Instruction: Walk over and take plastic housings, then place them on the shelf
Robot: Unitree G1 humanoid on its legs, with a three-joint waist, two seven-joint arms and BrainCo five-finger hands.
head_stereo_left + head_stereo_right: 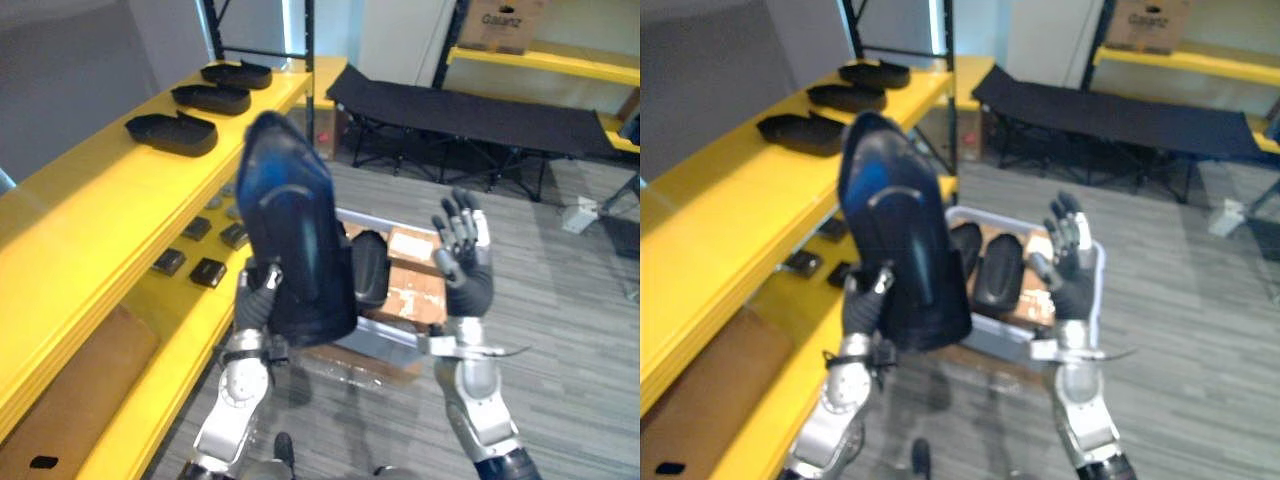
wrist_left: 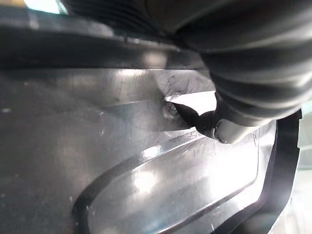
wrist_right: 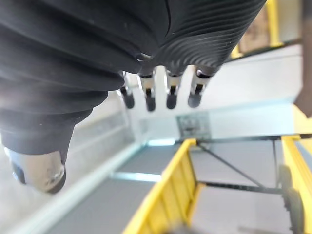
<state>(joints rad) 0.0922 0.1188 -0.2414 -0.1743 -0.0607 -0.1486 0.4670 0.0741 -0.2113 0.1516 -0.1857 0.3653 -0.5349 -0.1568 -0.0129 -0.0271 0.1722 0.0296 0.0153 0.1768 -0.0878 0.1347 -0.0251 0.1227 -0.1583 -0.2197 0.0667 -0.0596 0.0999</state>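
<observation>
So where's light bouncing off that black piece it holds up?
Left wrist view: white glare streaks across the plastic housing beside the left hand. Left eye view: a blue sheen on its upper half. Right wrist view: the right hand is backlit.

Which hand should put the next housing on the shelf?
Left. The left hand holds a housing, and the yellow shelf runs along that side. The right hand is open, empty and farther from the shelf.

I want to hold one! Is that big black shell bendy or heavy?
Probably stiff: the plastic housing stands tall without drooping. Likely light, since the left hand alone holds its lower end. Its glossy skin may be slippery.
</observation>
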